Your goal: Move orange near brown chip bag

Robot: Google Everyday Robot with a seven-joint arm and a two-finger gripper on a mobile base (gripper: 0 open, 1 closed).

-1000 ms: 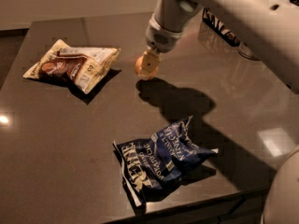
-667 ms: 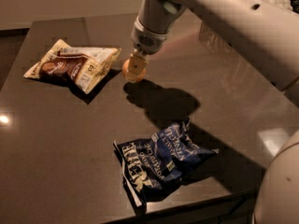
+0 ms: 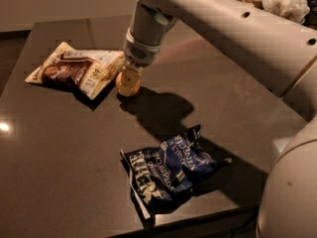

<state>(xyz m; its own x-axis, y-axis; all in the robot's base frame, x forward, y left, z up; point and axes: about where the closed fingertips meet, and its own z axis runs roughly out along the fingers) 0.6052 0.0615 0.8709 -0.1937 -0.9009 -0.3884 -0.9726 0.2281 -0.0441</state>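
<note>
The pincer (image 3: 130,77) is opening around the orange (image 3: 128,88), low over the dark surface (image 3: 59,152), just right of the brown chip bag (image 3: 74,69). Nearer lies a blue bag (image 3: 171,170) whose white lettering seems to read "KETTLE".

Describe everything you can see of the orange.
The orange is a small, round, pale orange fruit with a matte skin, only partly visible. The gripper comes down on it from above, its fingers opening around it and covering its top and middle. It sits low over the dark table, just off the right edge of the brown chip bag. Whether it touches the bag or rests on the table cannot be told.
</note>
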